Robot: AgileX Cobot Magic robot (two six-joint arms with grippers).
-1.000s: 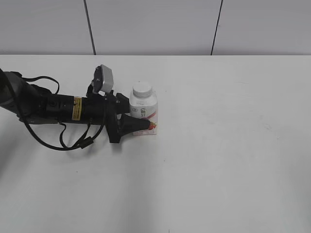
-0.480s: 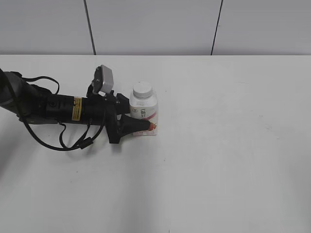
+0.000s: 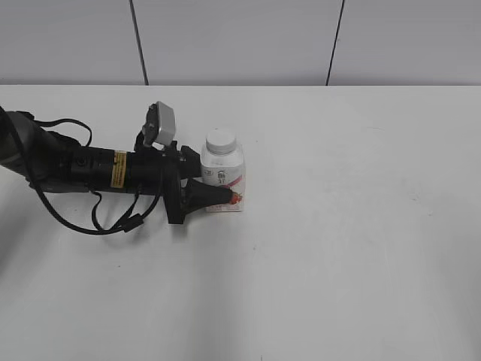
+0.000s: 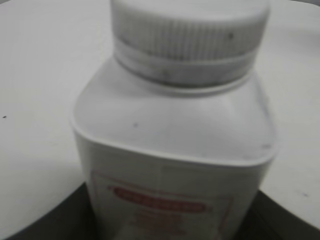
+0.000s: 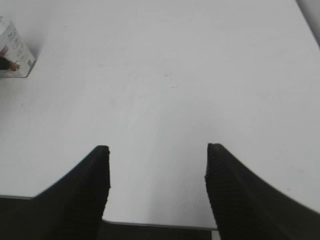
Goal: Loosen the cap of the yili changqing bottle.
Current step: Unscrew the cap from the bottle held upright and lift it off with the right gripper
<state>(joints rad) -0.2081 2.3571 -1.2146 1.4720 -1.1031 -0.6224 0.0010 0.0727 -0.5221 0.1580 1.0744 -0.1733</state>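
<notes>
The yili changqing bottle (image 3: 223,174) stands upright on the white table (image 3: 338,226), white with a pink-red label. Its white ribbed cap (image 3: 221,141) sits on the neck. My left gripper (image 3: 227,192) reaches in from the left, low and level, with its fingers on either side of the bottle's lower body; the far finger is hidden behind it. In the left wrist view the bottle (image 4: 170,150) and cap (image 4: 187,30) fill the frame, with dark fingers at both lower corners. My right gripper (image 5: 157,147) is open and empty over bare table; the bottle (image 5: 12,50) shows at that view's far left.
The left arm and its cables (image 3: 83,169) lie across the table's left side. The table's near edge (image 5: 150,222) shows under the right gripper. A grey panelled wall (image 3: 240,37) stands behind the table.
The left gripper's near finger is still against the bottle's base. The bottle stays in place.
</notes>
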